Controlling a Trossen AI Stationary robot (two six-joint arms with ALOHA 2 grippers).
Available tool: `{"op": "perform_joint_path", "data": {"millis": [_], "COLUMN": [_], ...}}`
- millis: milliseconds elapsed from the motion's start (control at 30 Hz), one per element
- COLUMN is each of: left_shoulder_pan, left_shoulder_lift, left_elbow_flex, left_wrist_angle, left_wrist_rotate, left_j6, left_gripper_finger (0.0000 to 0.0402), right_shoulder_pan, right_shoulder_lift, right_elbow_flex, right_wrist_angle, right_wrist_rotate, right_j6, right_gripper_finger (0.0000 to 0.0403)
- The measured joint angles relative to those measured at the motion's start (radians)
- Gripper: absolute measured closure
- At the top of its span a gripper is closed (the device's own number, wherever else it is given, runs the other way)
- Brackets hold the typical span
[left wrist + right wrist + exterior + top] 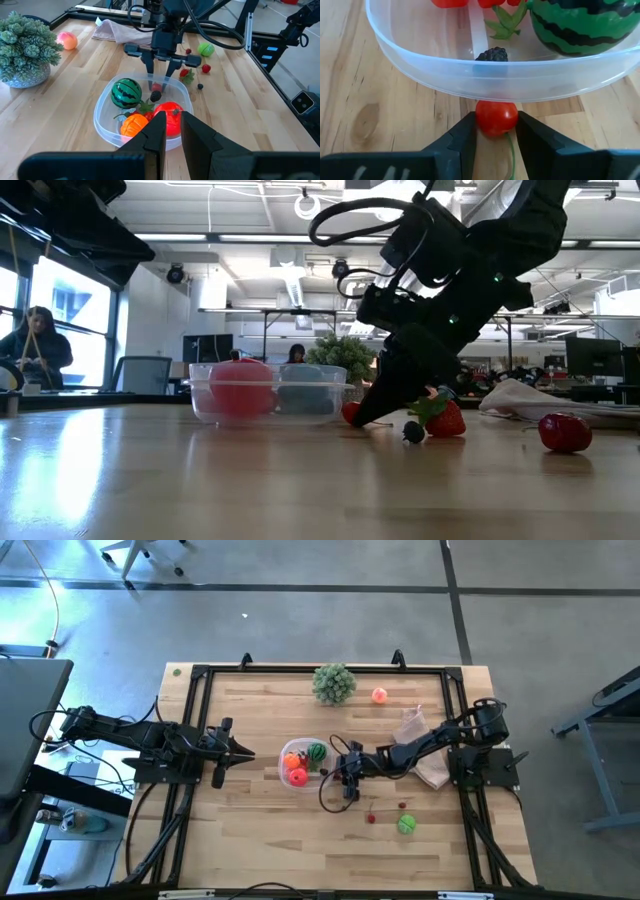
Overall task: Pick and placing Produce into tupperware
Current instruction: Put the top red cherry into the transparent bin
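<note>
The right gripper is clamped on a small round red cherry with a thin green stem, low on the wooden table and just outside the wall of the clear rounded-square plastic tupperware, at its three o'clock side in the high view. The stem trails back between the fingers, away from the tupperware. Inside lie a striped green watermelon ball, an orange ball, a red ball and a dark berry. The left gripper, fingers pressed together, waits at nine o'clock.
</note>
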Motion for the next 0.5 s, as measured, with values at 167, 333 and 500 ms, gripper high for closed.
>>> {"op": "perform_joint_path", "data": {"millis": [167, 333, 500], "left_shoulder_pan": [0.0, 0.0, 0.0], "left_shoulder_lift": [0.0, 0.0, 0.0], "left_elbow_flex": [0.0, 0.0, 0.0], "left_wrist_angle": [0.0, 0.0, 0.0], "left_wrist_rotate": [0.0, 0.0, 0.0], "left_j6": [0.0, 0.0, 0.0], "left_gripper_finger": [0.0355, 0.0355, 0.0355], "right_shoulder_pan": [0.009, 0.044, 0.082], "right_shoulder_lift": [0.0, 0.0, -0.013], "right_elbow_flex": [0.0, 0.0, 0.0], "right_wrist_angle": [-0.001, -0.004, -0.02], "right_wrist_rotate": [-0.025, -0.03, -0.071], "right_j6": [0.0, 0.0, 0.005], "right_gripper_finger": [0.0286, 0.0286, 0.0286]}}
